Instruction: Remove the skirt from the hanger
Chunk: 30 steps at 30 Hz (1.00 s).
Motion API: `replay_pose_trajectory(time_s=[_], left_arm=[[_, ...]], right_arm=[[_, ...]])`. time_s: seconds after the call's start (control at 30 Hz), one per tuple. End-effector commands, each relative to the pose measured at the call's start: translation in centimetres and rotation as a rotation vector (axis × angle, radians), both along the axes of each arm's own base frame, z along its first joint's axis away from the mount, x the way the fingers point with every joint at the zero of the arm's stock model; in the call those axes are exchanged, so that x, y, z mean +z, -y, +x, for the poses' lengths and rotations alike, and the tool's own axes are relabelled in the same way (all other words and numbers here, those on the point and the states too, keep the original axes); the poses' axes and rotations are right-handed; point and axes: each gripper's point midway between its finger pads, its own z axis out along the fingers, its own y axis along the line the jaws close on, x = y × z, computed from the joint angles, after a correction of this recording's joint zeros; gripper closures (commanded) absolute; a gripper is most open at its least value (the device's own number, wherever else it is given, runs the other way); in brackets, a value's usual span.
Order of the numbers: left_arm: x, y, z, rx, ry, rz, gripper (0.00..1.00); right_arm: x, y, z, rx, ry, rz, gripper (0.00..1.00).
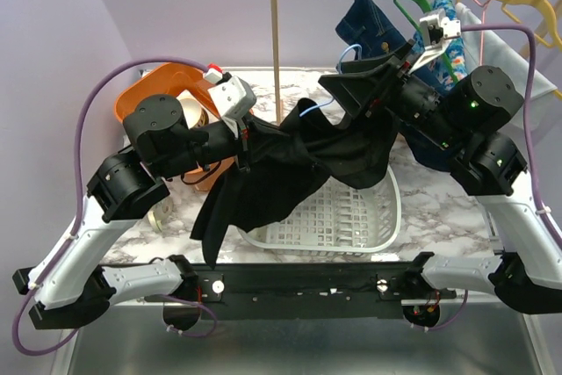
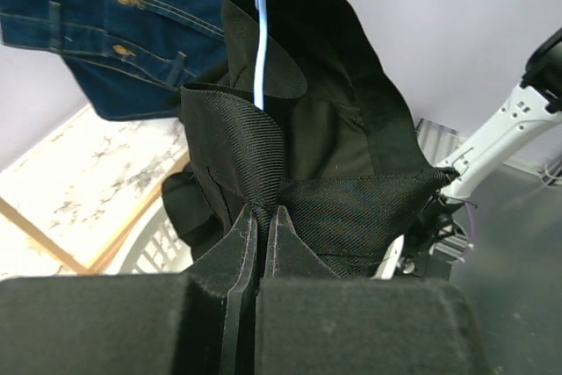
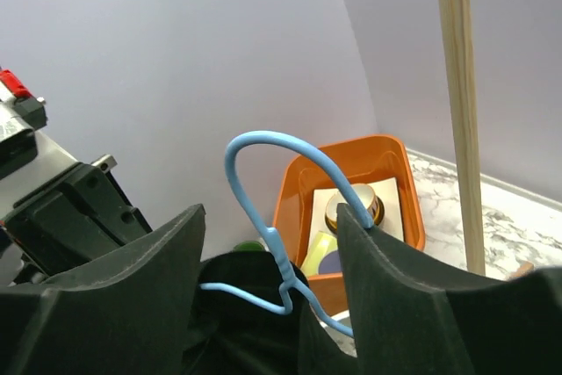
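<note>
The black skirt hangs bunched between my two grippers, above the white basket. It is still on a thin blue hanger, whose hook sticks up out of the waistband. The hanger also shows in the left wrist view. My left gripper is shut on a fold of the skirt, fingertips pinched together. My right gripper is open, its fingers spread either side of the hanger's neck. The hook's tip touches one finger.
A white slatted basket sits under the skirt. An orange bin with bowls stands at the back left. A wooden rack post rises behind. Its rail carries a denim garment and green, pink and yellow hangers.
</note>
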Motion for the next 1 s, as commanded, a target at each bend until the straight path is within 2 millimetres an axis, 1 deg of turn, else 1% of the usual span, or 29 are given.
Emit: replay_pose_trajectory(time_s=[0.0,0.1,0.13,0.17,0.2,0.27,0.3,0.33,0.37,0.4,0.43,0.47,0.5,0.53,0.57,0.6,0.63,0.73,0.8,0.83,0.9,0.97], left_arm=[[3.5,-0.2,-1.7,-0.061,0.054,-0.132,1.0],[3.4,-0.1,-1.7,-0.06,0.044,-0.136,1.0],[3.5,-0.2,-1.7,-0.057,0.045,-0.142,1.0],[3.5,-0.2,-1.7,-0.056,0.038,-0.145,1.0],[3.5,-0.2,-1.8,-0.056,0.039,-0.146,1.0],[3.5,-0.4,-2.0,-0.062,0.04,-0.147,0.99],[3.4,-0.4,-2.2,-0.068,0.043,-0.147,0.91],[3.6,-0.7,-2.5,-0.073,0.052,-0.154,0.58],[3.4,-0.8,-2.7,-0.081,0.052,-0.149,0.44],[3.3,-1.0,-2.8,-0.081,0.069,-0.14,0.35],[3.2,-1.5,-3.1,-0.078,0.076,-0.135,0.22],[3.2,-1.9,-2.9,-0.053,0.084,-0.13,0.18],[3.2,-2.3,-3.0,-0.044,0.094,-0.126,0.14],[3.2,-2.9,-3.2,-0.037,0.118,-0.116,0.07],[3.1,-3.2,-3.5,-0.04,0.132,-0.11,0.04],[3.3,-3.6,-3.9,-0.047,0.146,-0.109,0.01],[3.4,-4.1,-4.3,-0.051,0.168,-0.105,0.01],[3.4,-4.7,-4.9,-0.057,0.192,-0.092,0.01],[3.2,-4.9,-4.7,-0.044,0.206,-0.071,0.01],[2.6,-5.0,-4.0,-0.014,0.189,-0.052,0.01],[2.4,-5.2,-3.5,0.01,0.208,-0.027,0.01],[2.1,-5.0,-3.1,0.017,0.203,-0.012,0.04]], right_arm=[[0.7,-0.4,-0.9,0.056,0.022,0.053,0.41],[0.0,-0.7,-0.9,0.067,0.005,0.042,0.53],[0.0,-0.6,-0.9,0.065,0.004,0.044,0.61],[-0.2,-0.6,-0.9,0.065,0.004,0.044,0.65],[-0.1,-0.6,-0.9,0.067,0.005,0.046,0.73],[0.3,-0.4,-1.2,0.066,0.014,0.053,0.84],[0.4,-0.3,-1.3,0.067,0.016,0.055,0.91],[0.7,-0.1,-1.3,0.062,0.017,0.058,0.99],[0.9,0.1,-1.3,0.049,0.018,0.062,0.99],[1.7,0.6,-1.5,0.038,0.025,0.073,0.99],[2.1,1.0,-1.5,0.024,0.032,0.08,0.99],[2.6,1.4,-1.4,0.006,0.035,0.091,0.99],[3.7,2.0,-1.8,-0.001,0.056,0.111,0.99],[4.3,2.3,-2.0,-0.005,0.067,0.118,0.99],[5.0,2.6,-2.2,-0.01,0.082,0.128,0.99],[5.2,2.6,-2.2,-0.01,0.081,0.121,0.99],[6.3,3.1,-2.7,-0.011,0.103,0.133,0.99],[7.1,3.5,-3.0,-0.015,0.119,0.139,0.99],[7.5,3.7,-3.3,-0.01,0.132,0.145,0.99],[7.6,3.8,-3.5,-0.005,0.139,0.145,0.99],[7.9,3.8,-4.1,0.015,0.147,0.151,0.99],[7.9,3.7,-4.4,0.033,0.15,0.151,0.99]])
